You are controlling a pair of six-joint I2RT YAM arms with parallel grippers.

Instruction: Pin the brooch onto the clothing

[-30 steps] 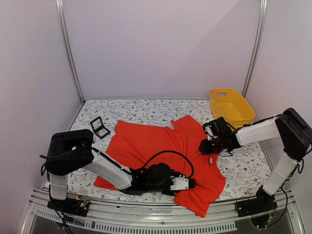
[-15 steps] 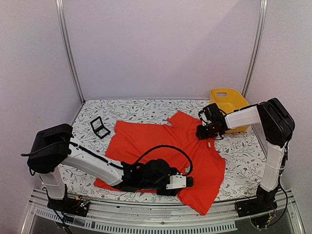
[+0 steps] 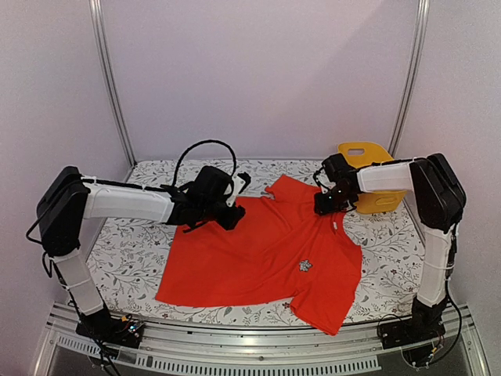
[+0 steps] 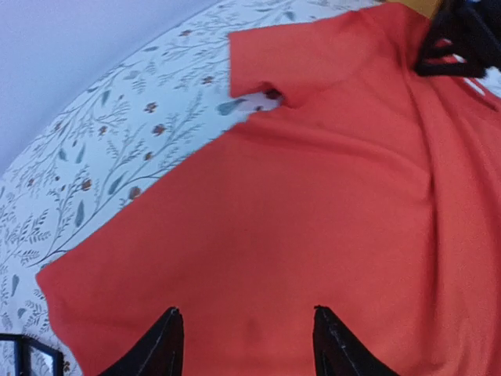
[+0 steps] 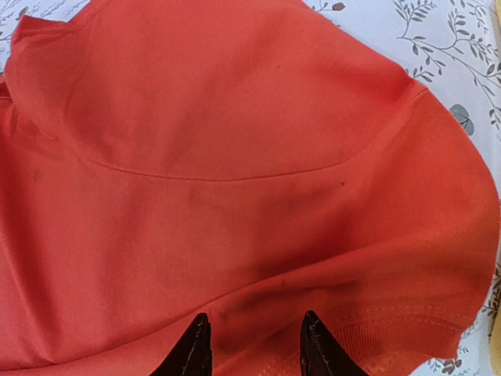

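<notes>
The red-orange T-shirt (image 3: 258, 251) lies spread flat on the floral table. The brooch (image 3: 305, 265), a tiny silvery cluster, sits on the shirt's front right of centre, apart from both grippers. It is not in either wrist view. My left gripper (image 3: 232, 218) is open and empty over the shirt's far left part. Its wrist view (image 4: 246, 313) shows bare fabric (image 4: 313, 196) between the wide jaws. My right gripper (image 3: 322, 207) is at the shirt's far right, by the collar. Its wrist view (image 5: 256, 317) shows the jaws apart, tips at a fold of fabric (image 5: 235, 117).
A yellow plastic basket (image 3: 356, 150) stands at the back right, partly behind my right arm. A corner of the small black display box (image 4: 19, 352) shows at the shirt's left. Metal frame posts (image 3: 109, 86) stand at the back corners.
My left arm swung from the shirt's near edge to its far left part, uncovering the brooch. My right gripper moved back and left along the shirt. The shirt now lies flatter.
</notes>
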